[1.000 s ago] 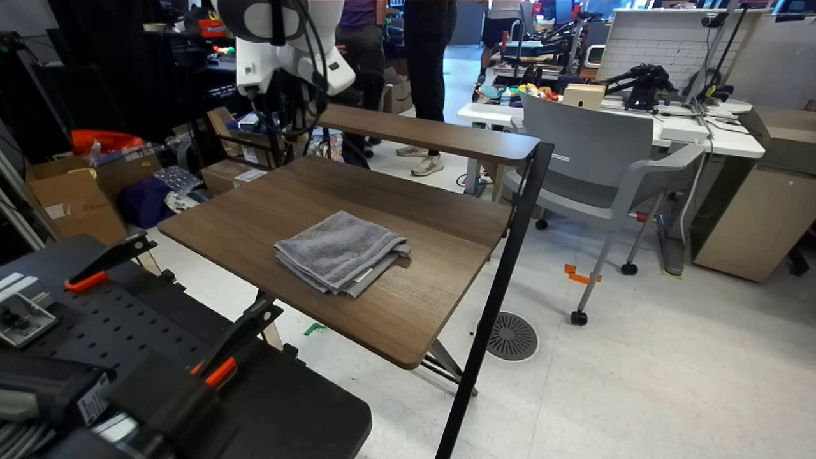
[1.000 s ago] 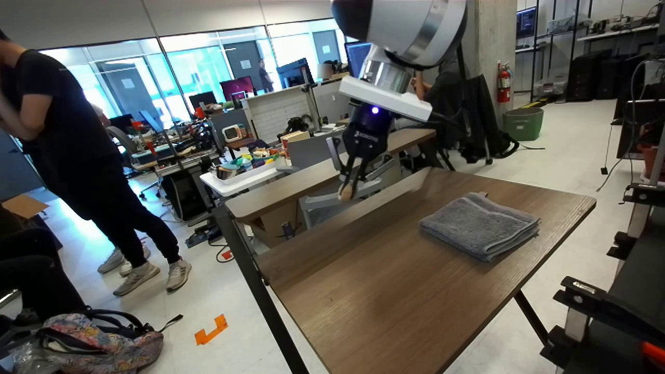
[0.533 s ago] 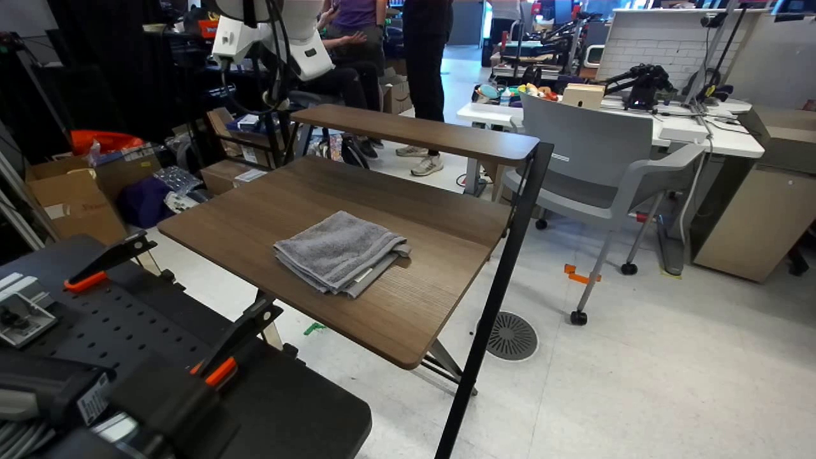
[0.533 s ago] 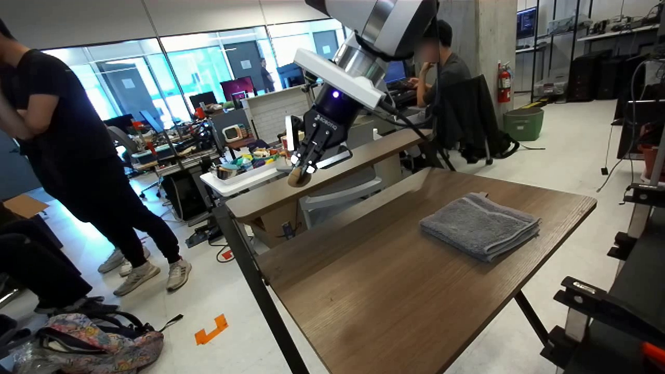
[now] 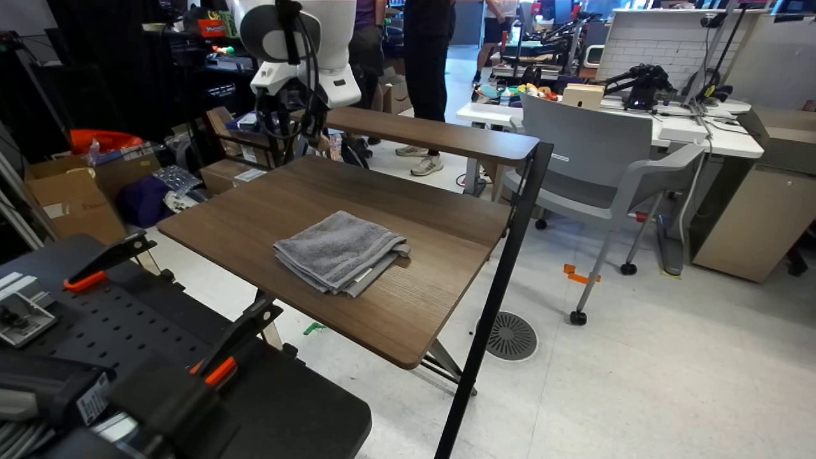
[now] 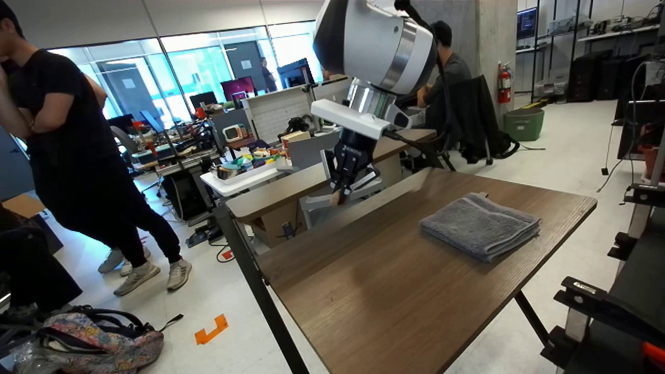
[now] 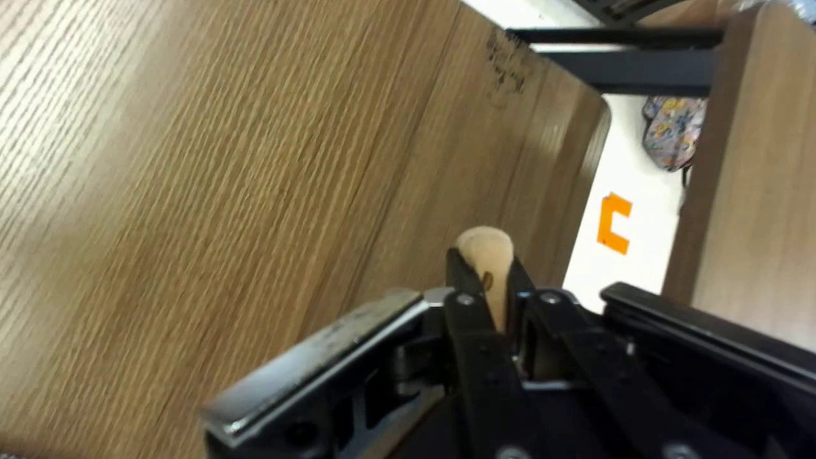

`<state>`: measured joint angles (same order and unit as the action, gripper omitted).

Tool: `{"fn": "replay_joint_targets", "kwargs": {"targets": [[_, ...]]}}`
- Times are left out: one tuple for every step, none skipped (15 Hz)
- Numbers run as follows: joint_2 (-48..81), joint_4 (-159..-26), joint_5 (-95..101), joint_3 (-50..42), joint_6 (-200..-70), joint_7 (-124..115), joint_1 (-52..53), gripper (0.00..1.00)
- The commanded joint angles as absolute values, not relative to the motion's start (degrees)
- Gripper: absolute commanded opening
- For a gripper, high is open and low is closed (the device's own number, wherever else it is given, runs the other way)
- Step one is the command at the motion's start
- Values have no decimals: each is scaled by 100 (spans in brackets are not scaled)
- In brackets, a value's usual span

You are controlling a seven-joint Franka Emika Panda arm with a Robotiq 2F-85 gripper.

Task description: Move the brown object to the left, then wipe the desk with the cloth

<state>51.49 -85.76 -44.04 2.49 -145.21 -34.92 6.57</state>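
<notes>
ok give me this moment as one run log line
gripper: shut on brown object | brown object: aloft, off desk | cloth: folded on desk, not held

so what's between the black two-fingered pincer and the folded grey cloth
An exterior view shows just bare brown wooden desk between the folded grey cloth and the hovering black two-fingered pincer, which grips a small tan-brown round object.

White arm [image 6: 371, 47] with black cables [image 6: 417, 18]
</notes>
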Motion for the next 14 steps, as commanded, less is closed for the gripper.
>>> {"fn": "replay_joint_targets", "kwargs": {"targets": [[5658, -7958, -3897, -65, -14220, -4351, 791, 3], [5740, -7880, -3799, -54, -14202, -4488, 760, 3], [5803, -7821, -3693, -51, -14166, -4600, 736, 3], [5856, -7759, -3605, -33, -14106, -4708, 702, 28], [5876, -7715, -3533, -8, -13994, -4787, 661, 39], [5854, -7721, -3427, -8, -13876, -4868, 638, 44], [5777, -7780, -3283, -62, -13693, -5000, 640, 53], [5684, -7855, -3130, -108, -13489, -5131, 633, 59], [5581, -7929, -3012, -93, -13357, -5134, 573, 68], [5485, -7995, -2908, -73, -13221, -5154, 514, 74], [5332, -8132, -2807, -90, -13114, -5164, 470, 81], [5215, -8217, -2684, -124, -12978, -5218, 441, 89], [5044, -8368, -2618, -129, -12889, -5150, 385, 95], [4841, -8561, -2525, -161, -12789, -5111, 351, 100]]}}
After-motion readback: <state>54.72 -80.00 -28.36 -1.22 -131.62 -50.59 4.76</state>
